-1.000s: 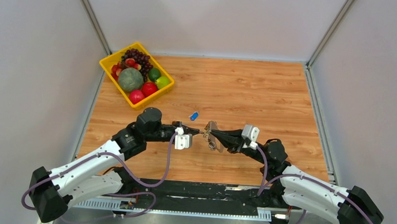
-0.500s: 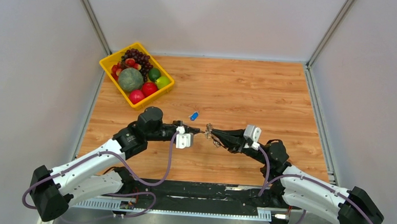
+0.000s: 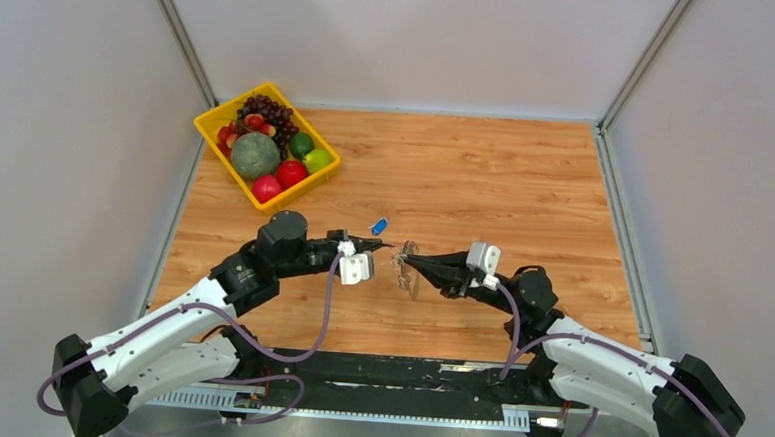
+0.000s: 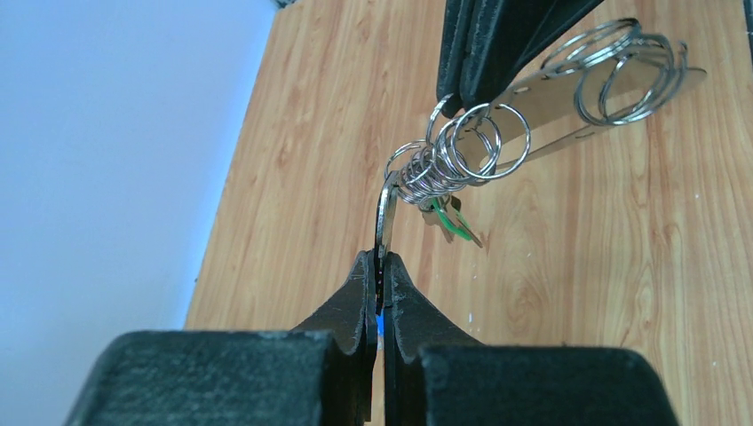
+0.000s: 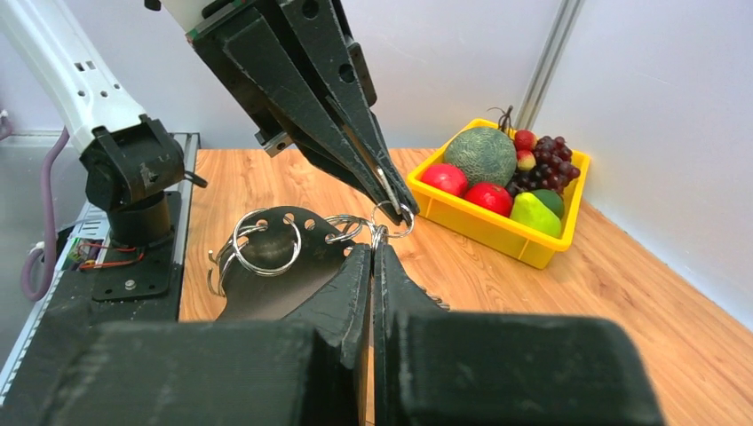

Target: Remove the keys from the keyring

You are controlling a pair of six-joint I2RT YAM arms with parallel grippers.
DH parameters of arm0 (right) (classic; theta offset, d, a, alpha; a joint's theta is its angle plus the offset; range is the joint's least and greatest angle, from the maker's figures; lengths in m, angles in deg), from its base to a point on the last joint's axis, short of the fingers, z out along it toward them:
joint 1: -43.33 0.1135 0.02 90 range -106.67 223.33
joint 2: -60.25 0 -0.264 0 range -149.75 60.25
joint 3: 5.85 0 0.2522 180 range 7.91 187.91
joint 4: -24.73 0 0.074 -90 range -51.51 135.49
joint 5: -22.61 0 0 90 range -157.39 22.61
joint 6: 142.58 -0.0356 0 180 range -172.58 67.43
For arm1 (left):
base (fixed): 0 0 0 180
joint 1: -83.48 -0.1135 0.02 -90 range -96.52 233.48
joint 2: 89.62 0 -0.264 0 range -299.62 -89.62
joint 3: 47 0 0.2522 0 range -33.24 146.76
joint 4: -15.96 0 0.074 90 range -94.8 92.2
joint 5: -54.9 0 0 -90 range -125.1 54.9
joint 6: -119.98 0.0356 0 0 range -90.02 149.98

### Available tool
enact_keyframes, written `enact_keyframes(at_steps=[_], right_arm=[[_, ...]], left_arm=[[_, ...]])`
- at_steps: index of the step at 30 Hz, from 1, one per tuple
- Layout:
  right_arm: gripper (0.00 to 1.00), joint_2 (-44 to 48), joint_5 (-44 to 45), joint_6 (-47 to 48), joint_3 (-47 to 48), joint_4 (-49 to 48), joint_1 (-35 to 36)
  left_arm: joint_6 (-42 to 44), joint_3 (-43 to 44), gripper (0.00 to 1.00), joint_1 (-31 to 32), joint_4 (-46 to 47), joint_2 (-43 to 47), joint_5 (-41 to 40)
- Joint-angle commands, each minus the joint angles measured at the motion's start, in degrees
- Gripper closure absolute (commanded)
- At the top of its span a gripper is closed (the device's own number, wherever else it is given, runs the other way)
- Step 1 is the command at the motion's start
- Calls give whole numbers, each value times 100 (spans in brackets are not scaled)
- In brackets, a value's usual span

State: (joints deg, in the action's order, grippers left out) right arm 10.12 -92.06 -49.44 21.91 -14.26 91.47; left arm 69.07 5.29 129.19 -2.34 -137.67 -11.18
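Two grippers meet just below the centre of the overhead view, holding the bunch in the air above the table. The left gripper is pinched tight on a flat silver key, whose top runs up into the keyring, a tight cluster of wire loops in the middle of the left wrist view. The right gripper, its fingers also pressed together, grips that cluster from the opposite side, and a tab carrying larger loops hangs beside it. One small blue piece, probably a key with a blue tag, lies alone on the wood just above the grippers, so at most one key appears to be off. The other keys, one of them green-tagged, hang under the loops. The job looks barely started: the pinched key is not yet worked off the wire, and the rest come after it. A yellow basket of fruit sits at upper left.
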Motion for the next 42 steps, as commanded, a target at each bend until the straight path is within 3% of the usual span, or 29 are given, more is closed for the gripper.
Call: enact_keyframes(at_steps=[1,8,17,32,38,42], right_arm=[[100,-201,-777,-32,386,-74,0],[100,-651,-1152,190,720,347,261],[100,-1042,-578,434,1066,964,514],[100,-852,-82,557,1044,1204,526],[79,-910,2,482,1167,1339,519],[75,-636,350,433,1056,1267,516]], left_arm=[[-137,132,100,-132,192,146,-645],[-165,129,100,-132,178,126,-698],[-121,62,100,-132,320,257,-590],[-28,-170,100,-131,708,656,-806],[120,-246,100,-128,757,685,-419],[212,-261,100,-131,735,682,-304]])
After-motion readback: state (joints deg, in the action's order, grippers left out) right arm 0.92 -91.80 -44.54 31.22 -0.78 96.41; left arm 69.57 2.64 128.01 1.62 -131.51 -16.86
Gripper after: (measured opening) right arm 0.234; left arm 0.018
